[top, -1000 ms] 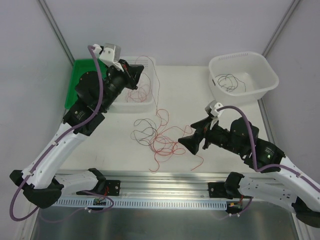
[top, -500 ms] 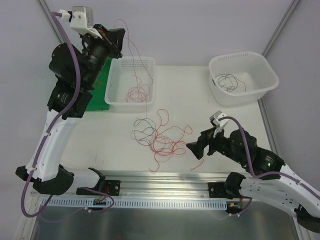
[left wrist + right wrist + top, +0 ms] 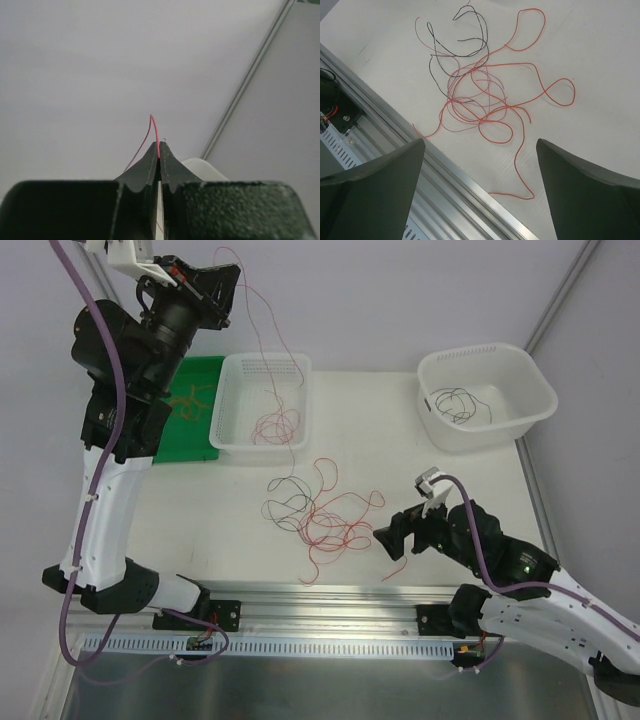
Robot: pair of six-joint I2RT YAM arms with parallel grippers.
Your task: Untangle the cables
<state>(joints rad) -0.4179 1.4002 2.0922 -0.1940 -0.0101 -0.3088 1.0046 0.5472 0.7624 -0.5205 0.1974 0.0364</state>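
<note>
A tangle of red and black cables (image 3: 322,522) lies on the white table; in the right wrist view the tangle (image 3: 479,97) sits just beyond my fingers. My left gripper (image 3: 224,280) is raised high at the back left and is shut on one red cable (image 3: 270,332). That cable hangs down across the white basket (image 3: 232,440). In the left wrist view the red cable (image 3: 154,131) pokes out of the closed left gripper (image 3: 160,150). My right gripper (image 3: 386,540) stands open just right of the tangle, and nothing sits between the tips of the right gripper (image 3: 481,142).
The basket holds more red cables (image 3: 274,426). A round white tub (image 3: 530,415) at the back right holds black cables (image 3: 456,405). A green tray (image 3: 205,375) with orange-tan cables (image 3: 190,400) lies left of the basket. An aluminium rail (image 3: 330,598) runs along the near edge.
My left arm has risen and swung left, lifting the red cable higher. The right gripper has come down lower, still open.
</note>
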